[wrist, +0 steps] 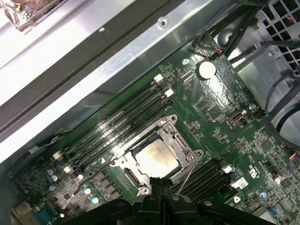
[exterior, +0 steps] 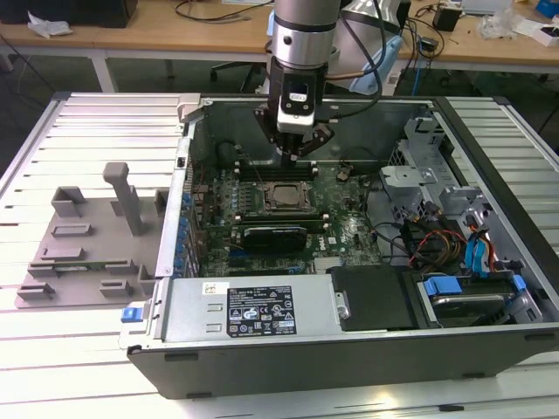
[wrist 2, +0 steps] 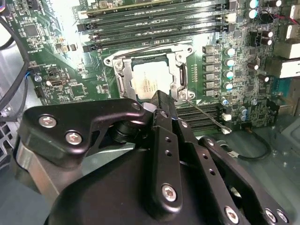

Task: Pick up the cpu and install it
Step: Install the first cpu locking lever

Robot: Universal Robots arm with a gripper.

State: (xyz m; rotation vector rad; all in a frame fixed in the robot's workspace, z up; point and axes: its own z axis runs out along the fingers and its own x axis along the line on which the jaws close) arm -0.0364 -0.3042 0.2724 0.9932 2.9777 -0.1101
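1. Inside the open computer case (exterior: 367, 349), on the green motherboard (exterior: 349, 209), the cpu (exterior: 281, 195) lies flat within the black-framed socket (exterior: 262, 212).
2. In both wrist views the cpu (wrist 2: 149, 84) (wrist: 157, 157) is a small square chip. Its metal top is pale and silvery, dull and faintly mottled, with a brighter sheen toward one side.
3. The socket's metal frame (wrist: 180, 140) borders the chip on all four sides.
4. Rows of dark memory slots (wrist: 126, 126) run along two opposite sides of the socket.
5. The hand (exterior: 295, 157) (wrist 2: 161, 96) (wrist: 162, 185) hangs above the board close by the socket, clear of the cpu. Its fingers (wrist: 158, 187) are drawn together with nothing between them.
6. A thin wire lever (wrist: 185, 176) slants out from a corner of the socket, just beside the fingertips.
7. On the ribbed desk (exterior: 87, 349), at the exterior view's left of the case, sits a grey plastic tray (exterior: 79, 253) with upright posts.
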